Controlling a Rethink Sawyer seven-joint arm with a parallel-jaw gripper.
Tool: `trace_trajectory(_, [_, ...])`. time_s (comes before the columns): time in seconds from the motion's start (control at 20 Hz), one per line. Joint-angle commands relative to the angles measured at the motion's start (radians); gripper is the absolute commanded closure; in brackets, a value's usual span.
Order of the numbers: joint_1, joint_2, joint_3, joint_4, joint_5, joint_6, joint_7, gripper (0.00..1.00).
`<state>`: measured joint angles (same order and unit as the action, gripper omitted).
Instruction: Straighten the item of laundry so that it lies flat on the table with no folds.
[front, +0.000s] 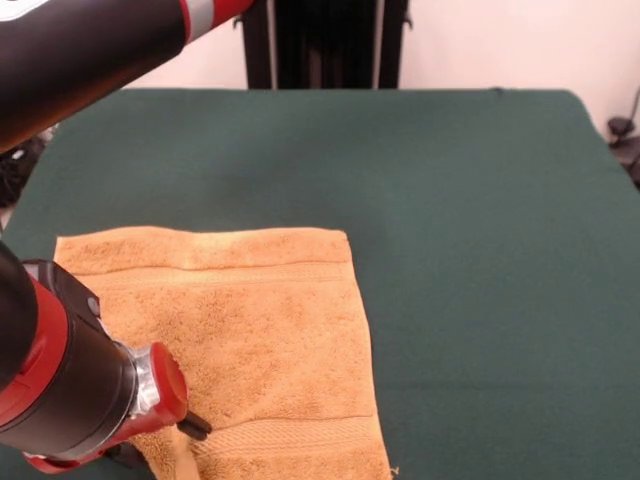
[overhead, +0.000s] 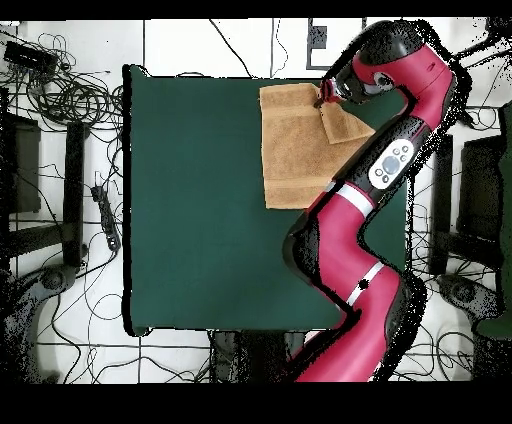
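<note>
My gripper (front: 195, 425) sits at the lower left of the front view, its dark tip pressed down onto the orange-tan towel (front: 260, 330); I cannot tell whether it is released or clenched, because the tip is small and partly hidden by my own red and black wrist. The towel lies on the dark green worktop (front: 480, 250), filling the lower left part of the front view and running off its bottom edge. One woven band crosses it near its upper edge and another near its lower edge. In the overhead view the towel (overhead: 295, 150) lies near the top edge of the worktop (overhead: 200, 220), right of centre, and my gripper (overhead: 325, 97) meets it at its upper right, where a corner flap looks folded over.
</note>
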<state>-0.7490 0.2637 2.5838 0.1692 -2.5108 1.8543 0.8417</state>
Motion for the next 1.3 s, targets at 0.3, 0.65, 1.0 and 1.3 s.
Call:
trace_trajectory(0.3, [-0.024,-0.075,-0.331,0.049,0.254,0.054,0.010,0.00])
trace_trajectory(0.65, [-0.058,-0.105,-0.244,-0.057,0.078,0.011,-0.053,0.00])
trace_trajectory(1.0, [-0.086,-0.098,-0.168,-0.068,-0.039,0.017,-0.273,0.00])
trace_trajectory(1.3, [-0.054,-0.112,-0.191,-0.058,0.025,0.097,-0.191,0.00])
